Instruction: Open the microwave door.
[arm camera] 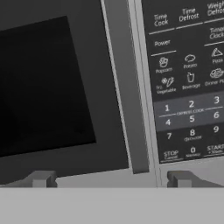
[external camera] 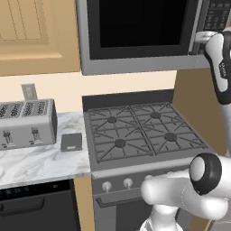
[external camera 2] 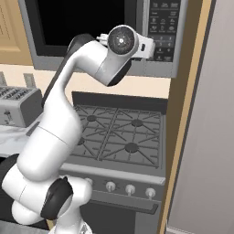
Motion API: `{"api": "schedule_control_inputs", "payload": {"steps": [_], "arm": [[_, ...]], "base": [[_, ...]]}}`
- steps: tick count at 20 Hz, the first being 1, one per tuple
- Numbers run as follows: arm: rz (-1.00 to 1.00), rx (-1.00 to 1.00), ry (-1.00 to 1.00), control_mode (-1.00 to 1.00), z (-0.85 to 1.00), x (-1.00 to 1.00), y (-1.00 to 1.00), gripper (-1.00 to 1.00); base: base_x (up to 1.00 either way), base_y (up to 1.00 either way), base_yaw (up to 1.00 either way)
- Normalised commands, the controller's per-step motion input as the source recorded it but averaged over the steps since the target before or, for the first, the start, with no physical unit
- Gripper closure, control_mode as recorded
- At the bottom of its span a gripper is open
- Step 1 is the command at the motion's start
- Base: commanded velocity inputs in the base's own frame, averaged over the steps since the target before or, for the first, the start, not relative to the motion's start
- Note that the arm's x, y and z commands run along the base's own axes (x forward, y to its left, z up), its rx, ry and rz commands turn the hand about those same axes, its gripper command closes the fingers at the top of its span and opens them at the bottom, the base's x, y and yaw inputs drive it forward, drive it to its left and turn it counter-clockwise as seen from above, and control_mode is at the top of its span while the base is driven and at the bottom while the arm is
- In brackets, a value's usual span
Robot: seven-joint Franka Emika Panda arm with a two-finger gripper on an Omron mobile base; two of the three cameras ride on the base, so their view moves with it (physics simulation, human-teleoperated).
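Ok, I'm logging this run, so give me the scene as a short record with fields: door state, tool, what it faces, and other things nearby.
microwave door: closed, flush with the microwave front
handle strip: vertical, between window and keypad, untouched
tool: open, fingertips apart, facing the handle strip, close to the door
stove: below the microwave, burners bare
toaster: on the marble counter, left of the stove
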Motion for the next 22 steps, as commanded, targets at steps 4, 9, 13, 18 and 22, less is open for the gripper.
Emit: {"api": "schedule_control_inputs", "payload": {"steps": [4, 9, 13, 18, 22], "arm": [[0.00, 0.00, -0.05, -1.00, -0.05, 0.48, -0.07, -1.00], [0.00, 0.00, 0.00, -1.00, 0.00, 0.51, -0.14, -1.00], [0.05, 0.00, 0.02, -1.00, 0.00, 0.56, -0.16, -1.00], [0.09, 0.00, 0.05, -1.00, -0.01, 0.56, -0.18, -1.00], [0.12, 0.00, 0.07, -1.00, -0.05, 0.55, -0.18, -1.00]], "base": [[0.00, 0.00, 0.00], [0.00, 0.00, 0.00], [0.00, 0.00, 0.00], [0.00, 0.00, 0.00], [0.00, 0.00, 0.00]]}}
